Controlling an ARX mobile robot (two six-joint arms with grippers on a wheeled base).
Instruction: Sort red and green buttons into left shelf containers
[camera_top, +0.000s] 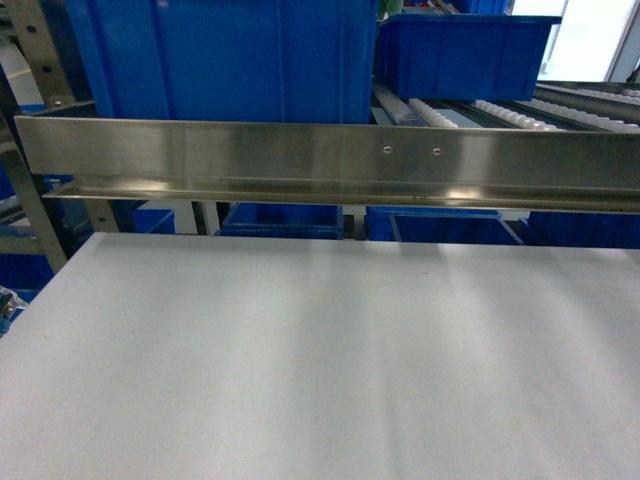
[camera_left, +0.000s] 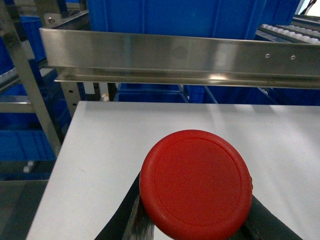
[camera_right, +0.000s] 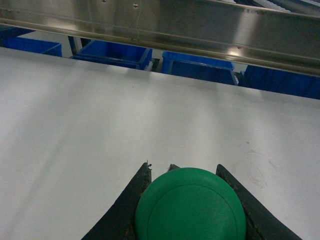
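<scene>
Filling the lower middle of the left wrist view, the glossy red round button cap (camera_left: 195, 184) sits clamped between the two black fingers (camera_left: 125, 217) of the left gripper (camera_left: 195, 220), its flat face turned toward the camera, above the white tabletop (camera_left: 115, 145). The right gripper (camera_right: 187, 210) likewise pinches the green round button cap (camera_right: 190, 205) between its dark fingers (camera_right: 122, 205), face toward the lens. Neither button's base shows, so its long axis cannot be told beyond the cap facing up the wrist. Large deep blue plastic bins (camera_top: 225, 55) stand on the shelf behind the brushed steel rail (camera_top: 320, 150); their contents are hidden. Neither gripper appears in the head view.
</scene>
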